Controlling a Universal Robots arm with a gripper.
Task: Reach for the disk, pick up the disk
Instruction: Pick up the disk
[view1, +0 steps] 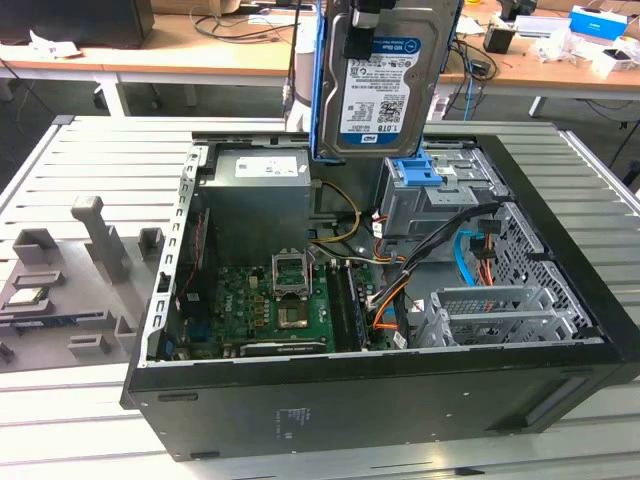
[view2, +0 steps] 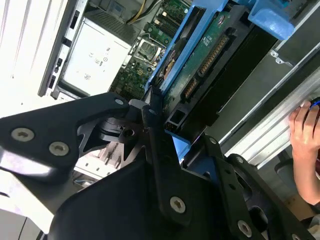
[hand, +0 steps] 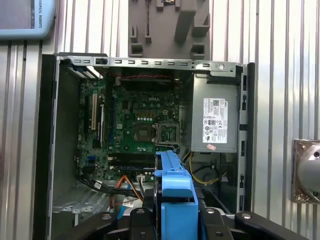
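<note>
The disk (view1: 385, 90) hangs upright in the air above the open computer case, at the top middle of the exterior view. Its white-and-blue label faces the camera and a blue rail runs down its side. My gripper (hand: 172, 212) is shut on the disk (hand: 172, 182), with a black finger on either side of the blue rail. In the second wrist view the gripper (view2: 175, 131) clamps the disk (view2: 200, 55) by its edge, and the green circuit board underside shows. The disk is clear of the case and touches nothing else.
The open computer case (view1: 370, 395) lies below, holding a motherboard (view1: 280, 300), a power supply (view1: 260, 190), a metal drive cage with a blue clip (view1: 420, 172) and loose cables. A grey post fixture (view1: 90, 250) stands at the exterior view's left. A person's hand (view2: 305, 127) is beside the table.
</note>
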